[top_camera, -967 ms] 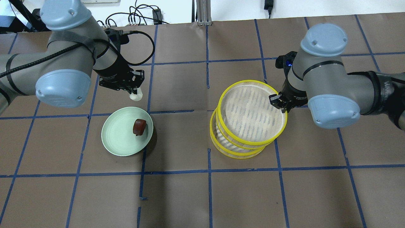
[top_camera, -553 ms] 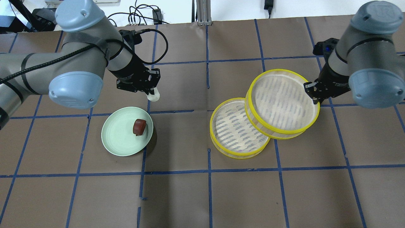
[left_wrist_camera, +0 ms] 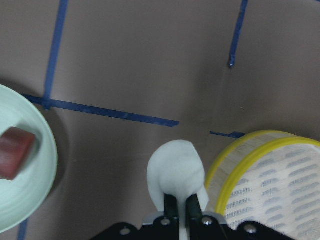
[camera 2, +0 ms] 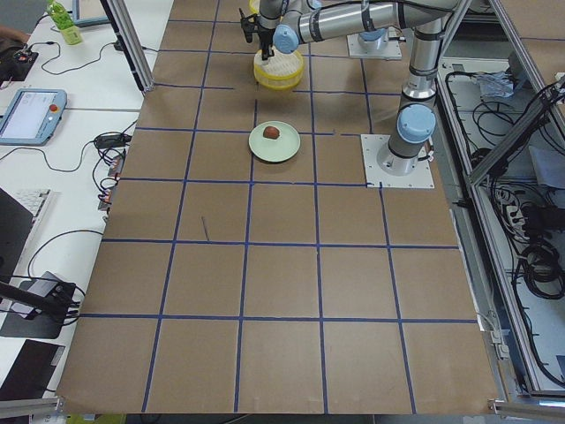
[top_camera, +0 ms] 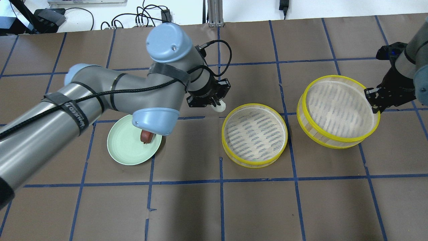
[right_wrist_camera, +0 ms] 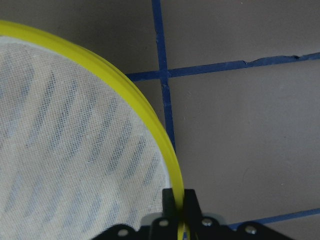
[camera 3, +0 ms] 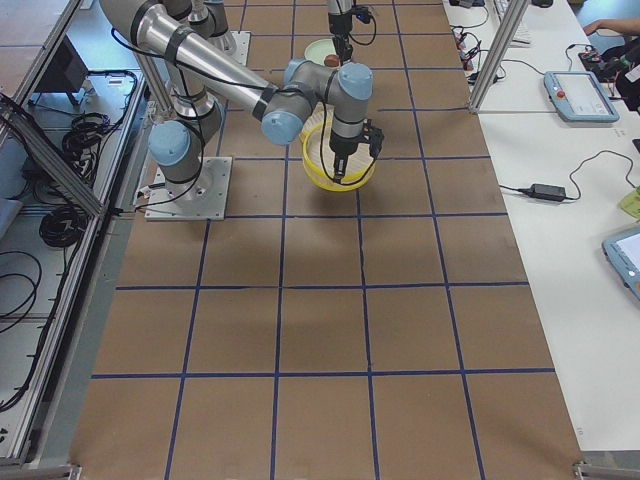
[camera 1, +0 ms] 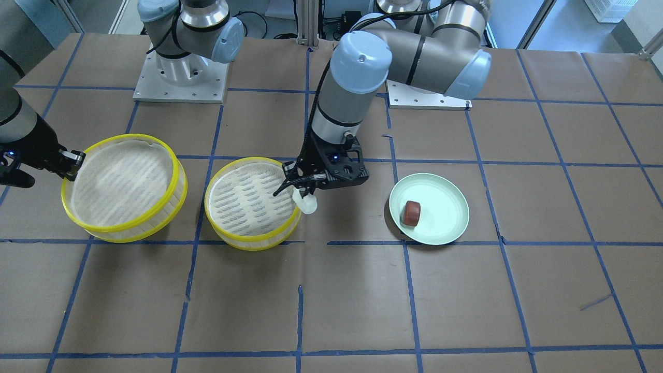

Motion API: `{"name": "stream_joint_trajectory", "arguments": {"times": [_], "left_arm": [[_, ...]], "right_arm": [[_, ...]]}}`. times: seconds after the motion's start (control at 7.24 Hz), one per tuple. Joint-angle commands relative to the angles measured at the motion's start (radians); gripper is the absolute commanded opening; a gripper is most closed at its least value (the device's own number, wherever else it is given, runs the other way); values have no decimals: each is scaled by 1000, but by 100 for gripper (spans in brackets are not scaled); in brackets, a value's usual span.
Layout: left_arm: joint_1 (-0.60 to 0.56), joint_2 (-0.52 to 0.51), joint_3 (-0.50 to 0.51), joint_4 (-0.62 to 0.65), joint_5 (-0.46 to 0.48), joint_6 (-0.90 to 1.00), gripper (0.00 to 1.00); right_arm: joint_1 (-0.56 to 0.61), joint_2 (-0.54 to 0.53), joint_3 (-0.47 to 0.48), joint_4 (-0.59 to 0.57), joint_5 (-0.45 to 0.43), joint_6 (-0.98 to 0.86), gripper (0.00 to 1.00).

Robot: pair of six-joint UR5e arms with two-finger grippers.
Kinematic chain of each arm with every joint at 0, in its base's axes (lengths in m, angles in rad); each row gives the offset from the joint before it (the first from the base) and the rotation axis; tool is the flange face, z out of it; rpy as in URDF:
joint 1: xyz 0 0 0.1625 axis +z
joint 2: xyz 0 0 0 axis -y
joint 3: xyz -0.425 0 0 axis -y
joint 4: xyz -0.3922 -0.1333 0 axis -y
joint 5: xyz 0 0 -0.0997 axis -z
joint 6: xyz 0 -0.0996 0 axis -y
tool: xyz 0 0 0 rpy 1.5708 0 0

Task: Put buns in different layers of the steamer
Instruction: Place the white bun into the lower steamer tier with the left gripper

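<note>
My left gripper is shut on the white bun and holds it just outside the left rim of one steamer layer that rests on the table. The left wrist view shows the bun between the fingers, beside that yellow rim. My right gripper is shut on the rim of the second steamer layer, which is slightly tilted, to the right of the first and apart from it. The reddish-brown bun lies on the pale green plate.
Both steamer layers have bare mesh floors. The brown table carries a grid of blue tape lines. Cables lie along the far table edge. The left arm's elbow hangs over the plate's upper edge.
My left gripper moved right with the white bun, from above the plate to the rim of the tray on the table. My right gripper carried the upper layer further right, clear of the lower one.
</note>
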Motion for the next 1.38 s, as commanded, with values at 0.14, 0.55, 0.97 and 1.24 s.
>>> {"name": "stream_joint_trajectory", "arguments": {"times": [0.14,0.55,0.97,1.24], "left_arm": [[-117,-137,1,144,-4,-157,62],[-123,-128,10,167,1,-196,100],[-38,-41,9,74,163,382,100],[207,55,-13,-88,162,697,100]], "right_arm": [[-7,5,-3,2,-6,-4,8],[-6,5,-1,2,-4,-4,8],[15,0,-3,2,2,-3,9],[168,0,-7,-5,8,64,9]]}}
